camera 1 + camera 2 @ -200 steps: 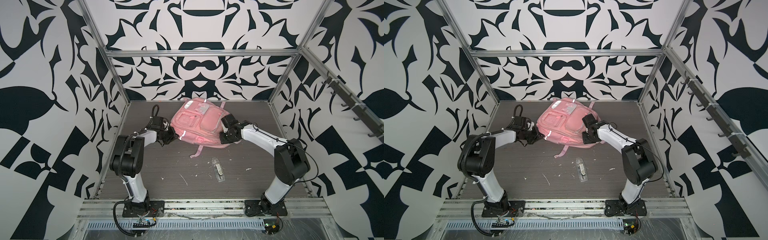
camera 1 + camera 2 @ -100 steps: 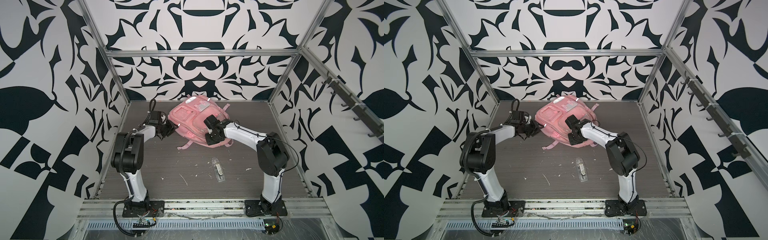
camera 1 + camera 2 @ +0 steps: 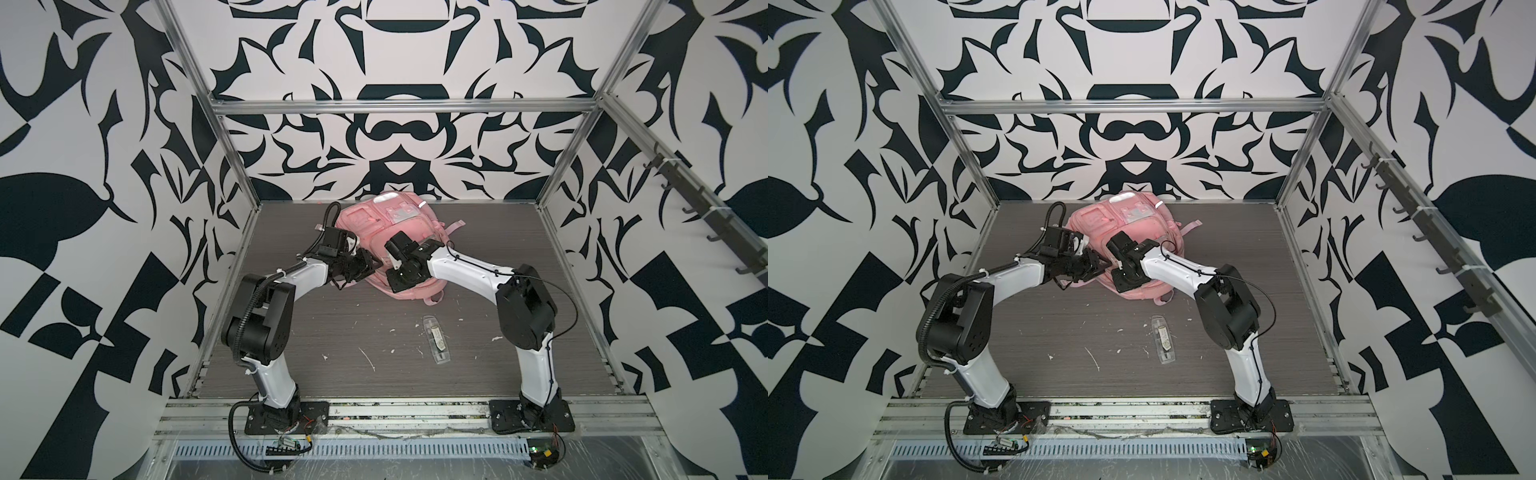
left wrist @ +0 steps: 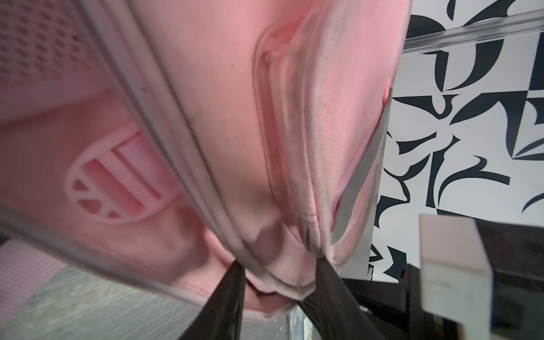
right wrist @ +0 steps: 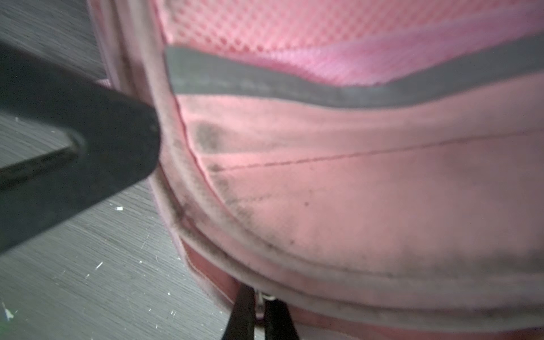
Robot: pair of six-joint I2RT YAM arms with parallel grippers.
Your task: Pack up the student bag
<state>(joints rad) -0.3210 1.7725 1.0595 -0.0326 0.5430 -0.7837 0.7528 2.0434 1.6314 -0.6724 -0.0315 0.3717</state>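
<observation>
The student bag (image 3: 390,224) (image 3: 1133,224), a pink backpack, lies at the back middle of the table. Both grippers meet at its near left edge. My left gripper (image 3: 368,266) (image 3: 1098,266) is open. In the left wrist view its fingers (image 4: 232,294) stand apart with the bag's seamed corner (image 4: 279,273) between them. My right gripper (image 3: 401,276) (image 3: 1127,276) reaches across from the right. In the right wrist view it (image 5: 259,290) is shut on a small metal zip pull (image 5: 260,298) at the bag's lower seam. The dark left gripper (image 5: 73,147) shows beside the bag there.
A clear flat pouch (image 3: 434,340) (image 3: 1163,340) with small items lies on the table in front of the bag, right of centre. White scraps (image 3: 368,359) dot the grey table. The patterned back wall stands just behind the bag. A hook rail (image 3: 685,208) runs along the right wall.
The bag has been dragged to the left and turned. My right arm has swung left across the middle with it. My left jaws have gone from shut to apart.
</observation>
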